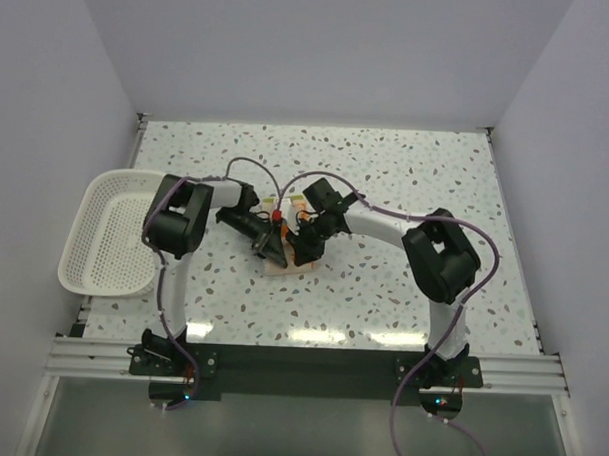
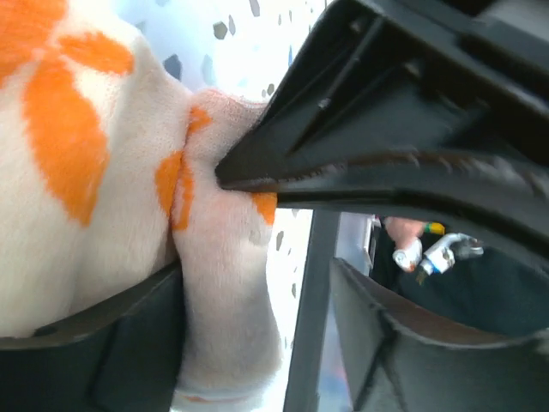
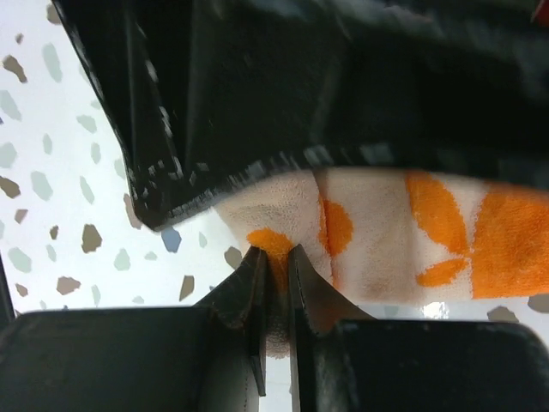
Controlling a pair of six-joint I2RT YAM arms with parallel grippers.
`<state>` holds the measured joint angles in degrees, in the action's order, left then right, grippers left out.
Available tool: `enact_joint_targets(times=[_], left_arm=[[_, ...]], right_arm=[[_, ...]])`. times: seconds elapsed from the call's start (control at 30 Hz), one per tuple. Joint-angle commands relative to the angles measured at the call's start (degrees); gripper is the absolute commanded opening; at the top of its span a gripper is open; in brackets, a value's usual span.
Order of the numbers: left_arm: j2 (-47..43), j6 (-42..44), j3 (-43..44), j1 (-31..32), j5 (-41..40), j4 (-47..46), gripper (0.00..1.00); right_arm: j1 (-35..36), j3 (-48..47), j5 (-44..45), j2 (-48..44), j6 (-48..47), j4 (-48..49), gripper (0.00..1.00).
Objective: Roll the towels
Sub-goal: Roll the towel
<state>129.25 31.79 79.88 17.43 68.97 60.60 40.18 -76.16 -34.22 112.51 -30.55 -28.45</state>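
Note:
The towel [image 1: 289, 267] is a small cream cloth with orange marks, bunched on the table's middle under both grippers. My left gripper [image 1: 274, 249] is open. In the left wrist view a fold of the towel [image 2: 86, 172] lies between its jaws [image 2: 257, 283], against the left finger [image 2: 94, 360]; the right finger [image 2: 412, 343] stands apart from it. My right gripper [image 1: 297, 250] is shut on an edge of the towel [image 3: 386, 240], pinched between its fingertips [image 3: 274, 257]. One of its fingers [image 2: 360, 129] presses into the cloth from above in the left wrist view.
A white mesh basket [image 1: 104, 231] stands at the table's left edge, beside the left arm. The speckled table [image 1: 407, 162] is walled at the back and both sides. The left gripper's black body [image 3: 300, 86] fills the top of the right wrist view.

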Motion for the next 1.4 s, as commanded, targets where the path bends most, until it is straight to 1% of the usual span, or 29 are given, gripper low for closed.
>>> enact_joint_targets(times=[0.0, 0.07, 0.2, 0.33, 0.47, 0.53, 0.57, 0.6, 0.63, 0.67, 0.7, 0.73, 0.77, 0.8, 0.83, 0.87, 0.9, 0.93, 0.97, 1.0, 1.03, 1.07, 1.1, 1.13, 1.17, 1.2, 1.27, 1.37], left_arm=[[-4.9, -0.1, -5.9, -4.5, -8.9, -13.5, 0.72], [-7.0, -1.8, -7.4, -6.3, -8.2, -15.3, 0.75], [-11.6, -6.0, -11.0, -9.3, -7.3, -21.0, 0.76], [-15.2, -10.0, -12.9, -12.2, -7.5, -25.7, 0.75], [-19.6, -13.1, -14.0, -16.6, -6.6, -29.3, 0.70], [-23.7, -14.3, -15.5, -17.3, -6.5, -32.3, 0.68], [-25.4, -15.8, -16.3, -20.2, -6.3, -33.5, 0.69], [-29.3, -17.2, -18.7, -21.0, -6.2, -37.0, 0.69], [-31.2, -18.2, -20.0, -21.7, -6.4, -38.6, 0.69], [-33.3, -17.4, -21.2, -22.2, -8.3, -39.2, 0.69], [-37.6, -16.2, -23.4, -22.2, -9.5, -39.7, 0.69], [-39.9, -15.3, -25.0, -22.1, -10.8, -40.1, 0.69], [-42.3, -12.7, -26.7, -22.0, -13.9, -40.6, 0.70], [-46.8, -10.9, -30.0, -21.7, -15.7, -40.6, 0.71], [-49.0, -8.8, -31.9, -21.5, -17.7, -40.6, 0.72], [-51.2, -4.3, -33.8, -20.6, -21.7, -40.6, 0.73], [-55.8, -1.9, -37.8, -19.7, -23.6, -40.4, 0.73], [-58.3, 0.4, -39.9, -18.5, -25.5, -40.6, 0.73], [-60.9, 4.4, -42.1, -14.5, -29.7, -41.0, 0.73], [-66.3, 6.2, -46.3, -12.1, -31.7, -42.2, 0.73], [-69.0, 7.7, -48.3, -9.6, -33.7, -43.4, 0.73], [-71.7, 9.2, -52.2, -5.0, -36.8, -46.5, 0.76], [-75.9, 9.9, -53.8, -2.6, -38.5, -48.4, 0.78], [-77.3, 10.5, -55.2, 0.0, -40.8, -50.3, 0.79], [-78.0, 12.4, -56.6, 5.2, -44.6, -52.5, 0.80], [-77.7, 13.5, -56.8, 7.3, -45.8, -53.1, 0.80], [-75.8, 15.7, -56.2, 11.5, -47.5, -54.5, 0.80], [-71.2, 19.1, -55.3, 14.9, -48.4, -56.2, 0.78]], right_arm=[[0.0, -1.7, -1.7, 2.0, 1.9, -2.6, 0.00], [0.0, -2.8, -2.4, 3.2, 2.5, -3.2, 0.00], [0.0, -5.0, -2.3, 4.4, 2.8, -5.8, 0.00], [0.1, -5.5, -1.4, 4.0, 2.5, -6.9, 0.00], [0.3, -7.8, -1.3, 5.8, 2.7, -9.9, 0.00], [0.2, -9.3, -1.9, 7.5, 3.7, -12.2, 0.00], [0.3, -10.7, -2.2, 8.2, 4.3, -12.9, 0.00], [0.3, -11.8, -2.3, 9.2, 6.1, -13.7, 0.00], [0.2, -12.9, -2.4, 10.1, 7.1, -15.7, 0.00], [0.3, -15.8, -3.1, 12.6, 7.9, -17.1, 0.00], [0.3, -17.3, -3.7, 13.8, 10.0, -18.4, 0.00], [0.3, -18.5, -4.4, 15.3, 10.8, -20.6, 0.00], [0.3, -20.5, -5.8, 17.0, 11.6, -21.3, 0.00], [0.3, -21.1, -6.3, 17.7, 13.5, -21.7, 0.00], [0.3, -21.6, -6.8, 18.4, 14.5, -21.7, 0.00], [0.2, -22.5, -7.6, 19.7, 15.3, -21.8, 0.00], [0.3, -23.4, -8.7, 20.5, 16.6, -22.9, 0.00], [0.3, -24.3, -9.5, 21.4, 17.2, -23.6, 0.00], [0.2, -26.1, -10.2, 22.5, 17.6, -24.4, 0.00], [0.2, -27.1, -11.1, 24.3, 18.1, -25.3, 0.00], [0.2, -27.8, -11.3, 25.3, 18.4, -26.9, 0.00], [0.2, -29.0, -11.5, 26.0, 18.7, -27.4, 0.00], [0.3, -29.6, -11.7, 27.2, 18.8, -28.8, 0.00], [0.2, -30.0, -11.6, 27.7, 18.9, -29.0, 0.00], [0.3, -30.4, -11.7, 28.0, 19.5, -29.3, 0.00], [0.2, -30.4, -11.7, 28.7, 19.9, -29.1, 0.00], [0.3, -31.4, -11.9, 29.8, 20.2, -29.5, 0.00], [0.3, -32.4, -12.2, 31.3, 20.1, -30.4, 0.01]])
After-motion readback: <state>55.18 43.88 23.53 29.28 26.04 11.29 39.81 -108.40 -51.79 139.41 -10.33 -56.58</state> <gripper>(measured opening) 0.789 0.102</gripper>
